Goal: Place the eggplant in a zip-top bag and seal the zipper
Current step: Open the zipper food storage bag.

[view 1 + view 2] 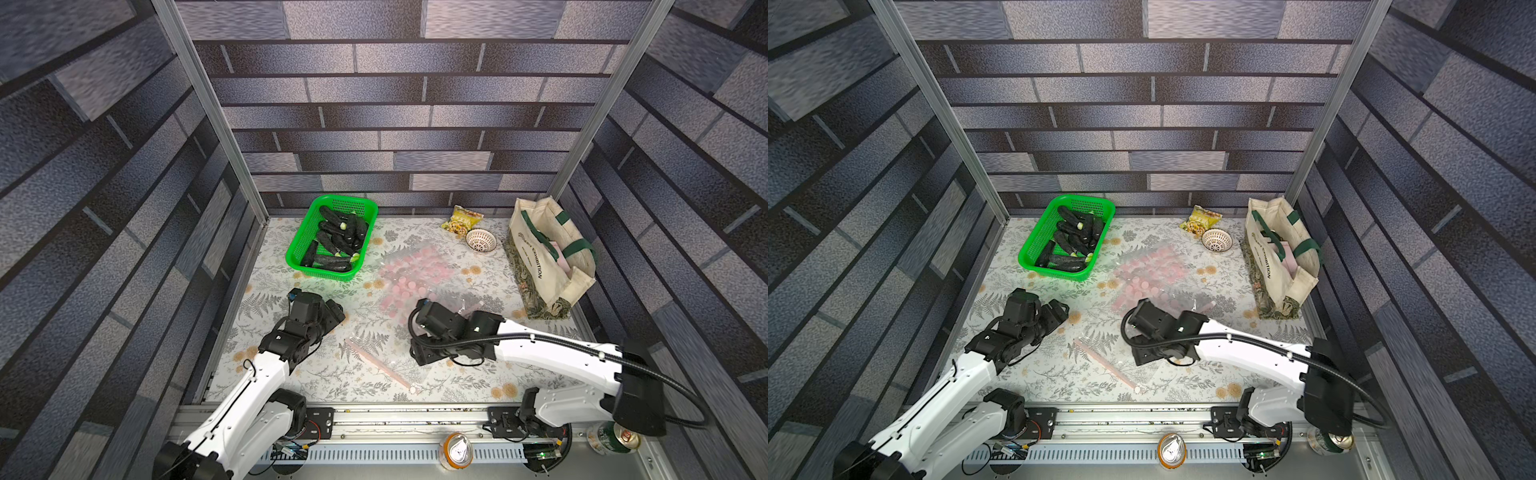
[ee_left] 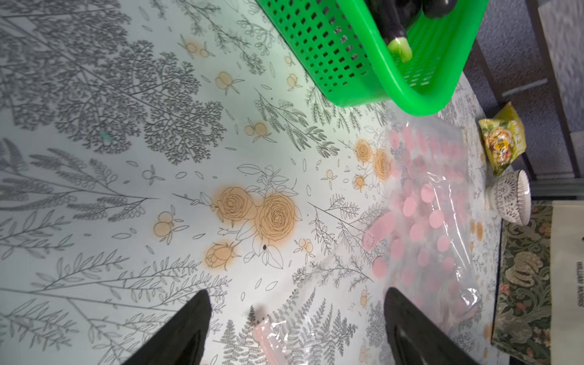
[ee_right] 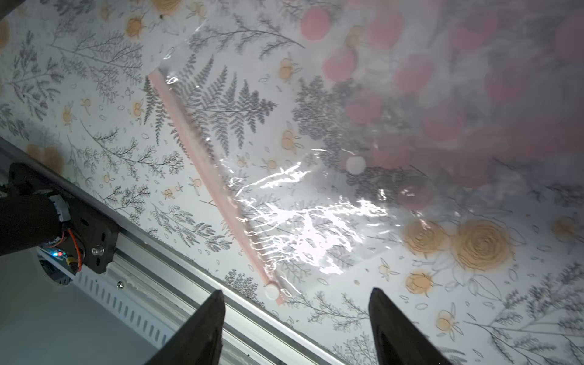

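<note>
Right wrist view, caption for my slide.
Open right gripper beside pink zipper of clear zip-top bag on floral tablecloth.

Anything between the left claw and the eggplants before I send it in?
Nothing lies on the tablecloth between the left claw and the green basket. Only the basket's near wall stands before the eggplants, so the claw would likely have to come in over the rim.
</note>
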